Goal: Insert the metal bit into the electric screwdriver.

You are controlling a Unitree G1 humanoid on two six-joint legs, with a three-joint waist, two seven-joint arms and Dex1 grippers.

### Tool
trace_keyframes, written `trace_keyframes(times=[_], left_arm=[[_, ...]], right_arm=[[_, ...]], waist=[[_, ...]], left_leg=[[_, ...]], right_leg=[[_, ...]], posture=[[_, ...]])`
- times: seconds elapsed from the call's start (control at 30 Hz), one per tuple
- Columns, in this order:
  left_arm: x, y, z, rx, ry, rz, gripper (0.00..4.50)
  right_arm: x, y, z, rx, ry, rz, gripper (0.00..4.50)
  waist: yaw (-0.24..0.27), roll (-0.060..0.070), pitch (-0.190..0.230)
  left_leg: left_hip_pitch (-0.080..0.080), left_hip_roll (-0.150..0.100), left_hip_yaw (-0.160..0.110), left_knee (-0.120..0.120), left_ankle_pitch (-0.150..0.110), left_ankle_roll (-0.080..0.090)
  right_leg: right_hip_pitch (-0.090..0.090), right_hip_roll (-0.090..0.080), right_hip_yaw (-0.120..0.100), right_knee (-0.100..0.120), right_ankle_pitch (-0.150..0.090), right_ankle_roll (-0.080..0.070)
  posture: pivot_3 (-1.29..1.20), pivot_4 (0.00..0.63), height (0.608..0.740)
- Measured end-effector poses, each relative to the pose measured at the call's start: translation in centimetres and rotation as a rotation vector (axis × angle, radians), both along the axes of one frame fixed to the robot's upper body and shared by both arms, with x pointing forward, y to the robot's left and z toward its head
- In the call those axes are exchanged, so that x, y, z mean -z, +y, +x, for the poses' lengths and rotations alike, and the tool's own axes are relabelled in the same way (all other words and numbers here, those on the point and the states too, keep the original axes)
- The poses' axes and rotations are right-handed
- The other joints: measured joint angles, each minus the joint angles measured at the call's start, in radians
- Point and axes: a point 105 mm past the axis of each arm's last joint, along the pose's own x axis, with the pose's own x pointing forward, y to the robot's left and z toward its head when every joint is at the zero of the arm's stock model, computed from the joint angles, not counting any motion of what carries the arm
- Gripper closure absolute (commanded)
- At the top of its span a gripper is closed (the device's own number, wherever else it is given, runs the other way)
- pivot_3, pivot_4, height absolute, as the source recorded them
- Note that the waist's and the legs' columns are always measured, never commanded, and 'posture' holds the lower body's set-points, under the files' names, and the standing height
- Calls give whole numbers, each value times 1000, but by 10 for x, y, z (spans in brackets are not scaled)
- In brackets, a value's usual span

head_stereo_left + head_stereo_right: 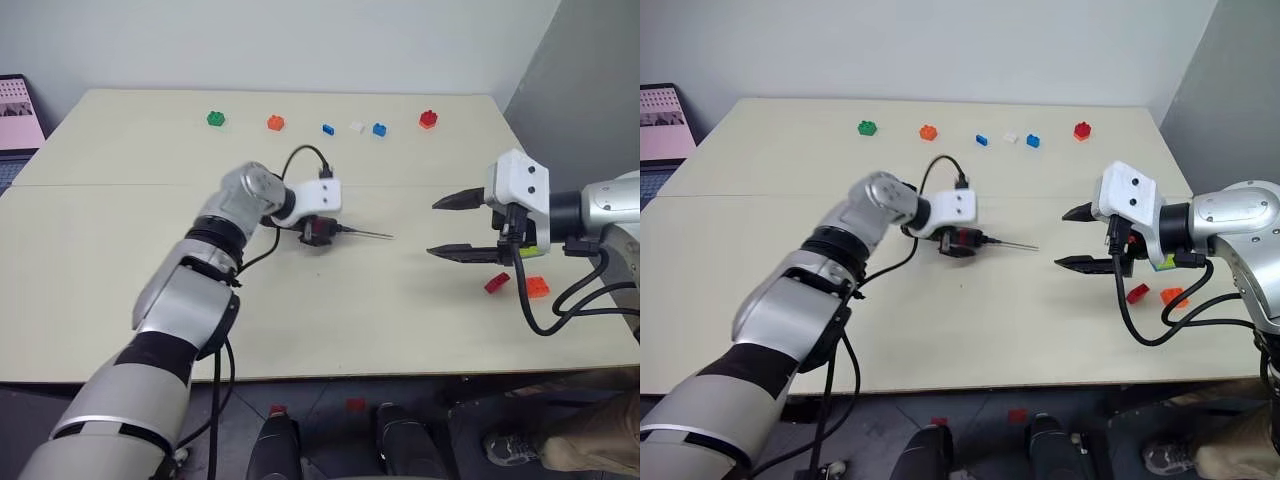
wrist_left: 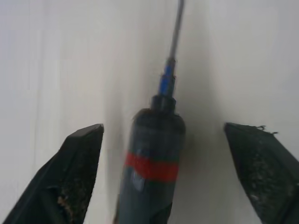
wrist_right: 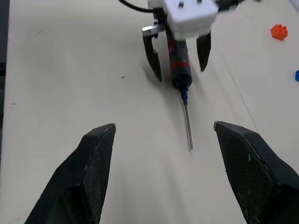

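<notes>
Black screwdriver's [image 2: 152, 163] rear end hidden.

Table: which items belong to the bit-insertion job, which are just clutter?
Job:
- electric screwdriver, between the open left gripper jaws
- metal bit, seated in its tip

Clutter:
- row of toy bricks at the far edge
- red brick, orange brick

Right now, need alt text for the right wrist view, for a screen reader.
The electric screwdriver lies on the pale table with the metal bit sticking out of its tip, between the open fingers of the left gripper. The right gripper stands open in the foreground, holding nothing. An orange brick lies off to one side.
</notes>
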Motion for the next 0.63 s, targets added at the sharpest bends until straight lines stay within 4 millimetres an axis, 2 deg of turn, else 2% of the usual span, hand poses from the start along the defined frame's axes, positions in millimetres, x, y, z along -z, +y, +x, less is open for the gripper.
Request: trace_keyframes(times=[0.07,0.13,0.17,0.2,0.27,0.33,0.4,0.5,0.63], left_arm=[[-26,12,-1,-22,-30,-83,60],[-46,35,-11,-65,-54,-183,60],[-48,52,-16,-104,-57,-207,60],[-47,80,-26,-176,-54,-227,60],[-36,111,-42,-264,-34,-232,60],[-27,120,-57,-286,-1,-224,60],[-20,130,-80,-302,12,-236,60],[-15,148,-102,-368,61,-272,60],[-19,146,-116,-373,104,-346,60]], right_arm=[[1,0,1,-1,0,6,974],[4,-3,2,2,-8,13,974],[8,-5,2,8,-1,14,974],[15,-10,5,30,13,16,974],[25,-21,9,80,33,22,974],[27,-27,12,101,26,27,974],[26,-29,13,96,-7,31,974],[29,-38,16,115,-12,55,974],[31,-44,19,124,-28,52,974]], waist=[[-2,0,0],[-8,0,0],[-12,0,0],[-20,1,0],[-23,0,0],[-15,1,0],[-9,0,0],[0,0,0],[8,0,0]], left_leg=[[0,0,0,0,0,0],[1,1,0,-1,0,0],[1,1,0,-1,0,0],[2,1,0,-2,0,0],[2,1,0,-1,0,0],[1,1,0,0,0,0],[2,1,0,1,0,0],[2,1,0,3,0,0],[4,0,0,4,1,1]], right_leg=[[0,0,0,0,0,0],[1,0,0,0,0,1],[1,0,0,0,0,0],[0,0,0,1,0,0],[1,0,-1,3,0,-1],[1,0,-1,3,0,0],[3,-1,-1,2,-2,2],[3,-1,-1,2,-3,-4],[4,-1,0,2,-2,-6]], posture=[[0,150,740],[0,150,740],[0,150,740],[0,150,740],[0,150,740],[0,150,740],[0,150,740],[0,150,740],[0,150,740]])
